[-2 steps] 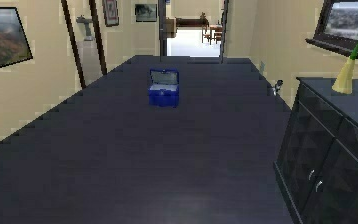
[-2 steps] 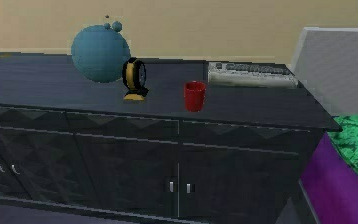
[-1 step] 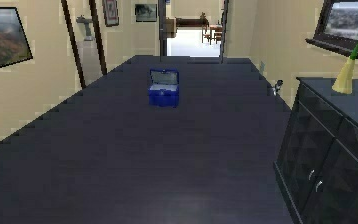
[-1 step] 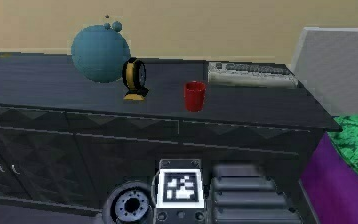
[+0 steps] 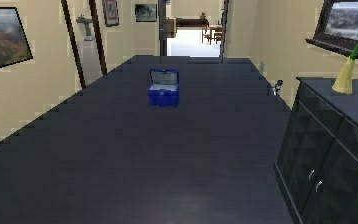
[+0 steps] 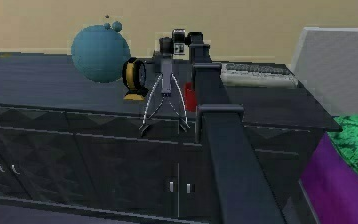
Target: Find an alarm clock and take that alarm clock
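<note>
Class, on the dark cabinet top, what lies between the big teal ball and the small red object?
In the arm side view: a small yellow round thing beside the teal ball, then the robot's dark gripper.

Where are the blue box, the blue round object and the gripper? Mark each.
blue box (image 5: 164,89), forward view, its front face.
blue round object (image 6: 99,52), arm side view, its middle.
gripper (image 6: 165,126), arm side view, midway between its fingertips.

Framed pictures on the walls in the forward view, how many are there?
3 framed pictures: one near at the view's left, one farther along that wall, one by the far doorway. More may hang out of frame.
</note>
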